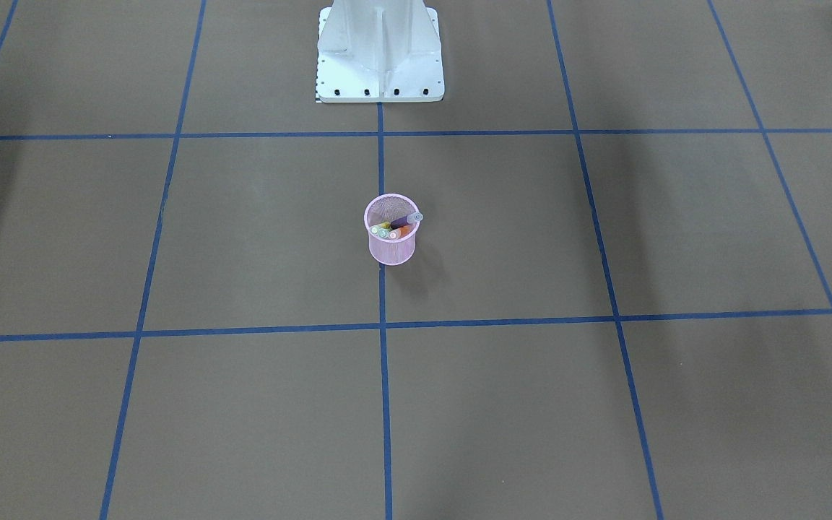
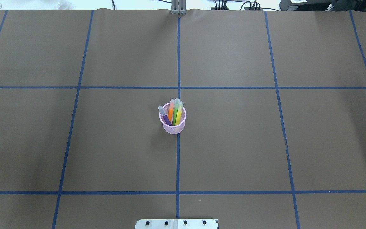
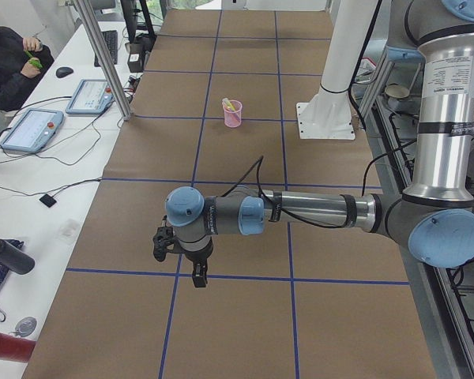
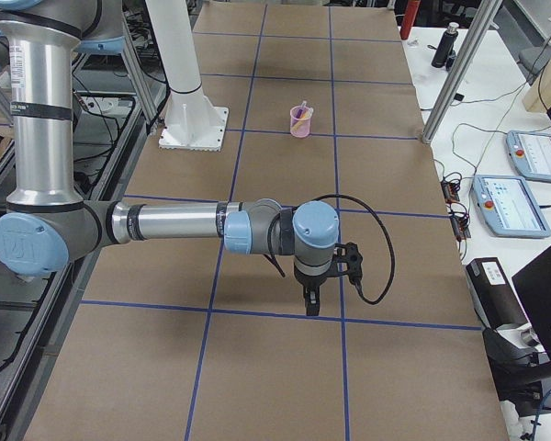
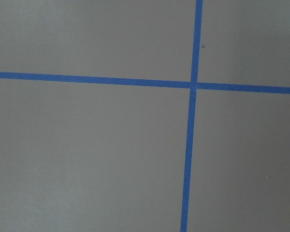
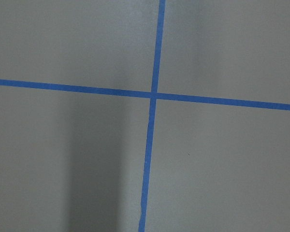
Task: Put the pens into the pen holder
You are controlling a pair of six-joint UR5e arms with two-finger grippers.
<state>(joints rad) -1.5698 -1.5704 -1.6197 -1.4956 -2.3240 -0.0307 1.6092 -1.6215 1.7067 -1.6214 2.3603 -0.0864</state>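
Observation:
The pink mesh pen holder (image 2: 173, 128) stands upright at the table's middle on a blue tape line; it also shows in the front view (image 1: 392, 248). Inside it stand the purple pen (image 2: 166, 119), orange pen (image 2: 171, 112), green pen (image 2: 175, 114) and yellow pen (image 2: 179, 114), pale caps up. No pen lies on the table. My left gripper (image 3: 199, 278) shows only in the left side view, my right gripper (image 4: 310, 305) only in the right side view. Both hang far from the holder, pointing down, and I cannot tell whether they are open or shut. The wrist views show only brown paper and tape.
The white robot base (image 1: 380, 58) stands at the table's near edge behind the holder. Blue tape lines grid the brown paper. A person (image 3: 8, 55) sits at a side bench with tablets (image 3: 31, 128). Both tablets lie on the same bench.

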